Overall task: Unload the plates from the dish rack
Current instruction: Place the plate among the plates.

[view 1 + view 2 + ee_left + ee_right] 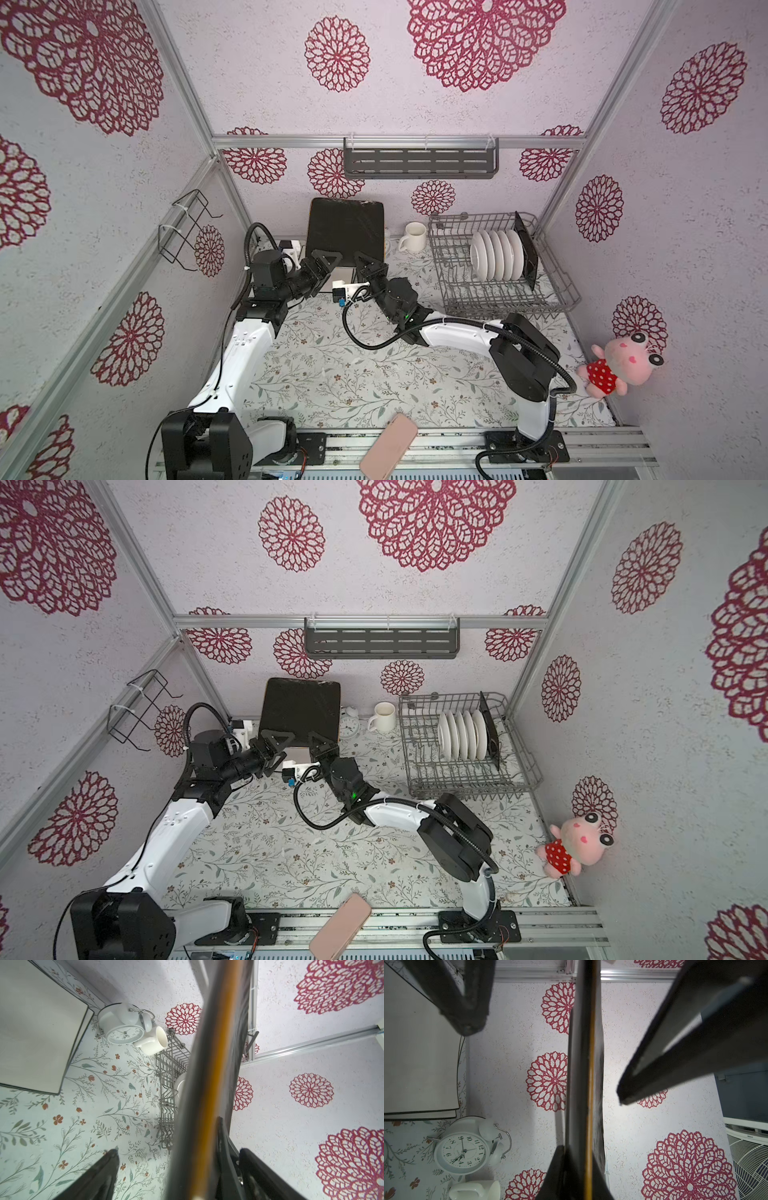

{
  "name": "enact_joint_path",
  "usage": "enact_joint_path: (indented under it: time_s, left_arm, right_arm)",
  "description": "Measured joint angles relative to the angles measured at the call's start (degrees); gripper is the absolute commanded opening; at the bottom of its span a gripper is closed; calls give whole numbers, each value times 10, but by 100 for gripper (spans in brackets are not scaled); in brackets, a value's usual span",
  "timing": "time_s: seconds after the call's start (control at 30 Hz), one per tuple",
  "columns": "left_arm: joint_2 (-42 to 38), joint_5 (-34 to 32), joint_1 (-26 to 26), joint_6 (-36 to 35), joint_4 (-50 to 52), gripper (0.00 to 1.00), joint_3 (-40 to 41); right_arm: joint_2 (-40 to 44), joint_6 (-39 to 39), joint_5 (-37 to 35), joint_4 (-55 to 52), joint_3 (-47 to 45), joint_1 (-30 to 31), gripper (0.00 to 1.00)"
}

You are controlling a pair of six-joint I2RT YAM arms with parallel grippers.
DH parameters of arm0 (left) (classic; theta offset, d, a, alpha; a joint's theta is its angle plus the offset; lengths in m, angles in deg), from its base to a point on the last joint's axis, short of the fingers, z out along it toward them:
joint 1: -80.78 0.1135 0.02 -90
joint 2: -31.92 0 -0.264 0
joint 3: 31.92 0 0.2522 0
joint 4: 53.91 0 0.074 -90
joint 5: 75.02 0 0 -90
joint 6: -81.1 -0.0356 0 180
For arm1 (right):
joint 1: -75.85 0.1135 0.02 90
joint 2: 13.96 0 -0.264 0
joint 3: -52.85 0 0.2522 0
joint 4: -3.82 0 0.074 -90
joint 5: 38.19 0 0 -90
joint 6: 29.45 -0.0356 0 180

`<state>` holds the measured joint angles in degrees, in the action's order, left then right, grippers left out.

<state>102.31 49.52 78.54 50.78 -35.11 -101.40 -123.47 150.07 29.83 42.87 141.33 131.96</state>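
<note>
We see the right claw [368,265] clamped on the lower edge of a square plate with a black back [345,226]. The plate stands raised and tilted above the flower-printed surface [353,374], near the back wall and well apart from the grey wire dish rack [490,301].

The left claw [325,262] sits at the same lower edge, just beside the right one, but its jaws stand wide apart, one on each side of the plate. In the right wrist view we see wall between each of those fingers [473,1012] and the plate's thin edge.

Under the raised plate, a stack of square cream plates [41,1032] lies flat on the surface. In the rack, a row of round white plates [496,253] stands on edge between the prongs. Another black-backed square plate [525,249] leans just behind them, toward the rack's right side.

A white mug [414,237] stands beside the rack's left end. A white twin-bell alarm clock [348,723] stands next to the mug, partly hidden behind the raised plate.
</note>
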Motion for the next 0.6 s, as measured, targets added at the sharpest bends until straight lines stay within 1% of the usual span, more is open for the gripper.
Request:
enact_joint_path:
  time_s: [0.13,0.33,0.43,0.5,0.6]
  left_arm:
    - [-7,-43,-3,3,-21,89,2]
    - [-23,-80,-7,26,-101,79,39]
    - [-23,-89,-8,36,-130,67,58]
    - [-23,-96,-10,41,-145,63,68]
    - [-21,-108,-16,44,-174,51,83]
  right_arm:
    - [0,-14,-16,0,0,14,0]
    - [0,-32,-34,-5,-1,28,0]
    - [0,-42,-38,-13,-1,29,0]
    - [0,-52,-40,-22,0,30,0]
    - [-10,-65,-50,-37,17,33,0]
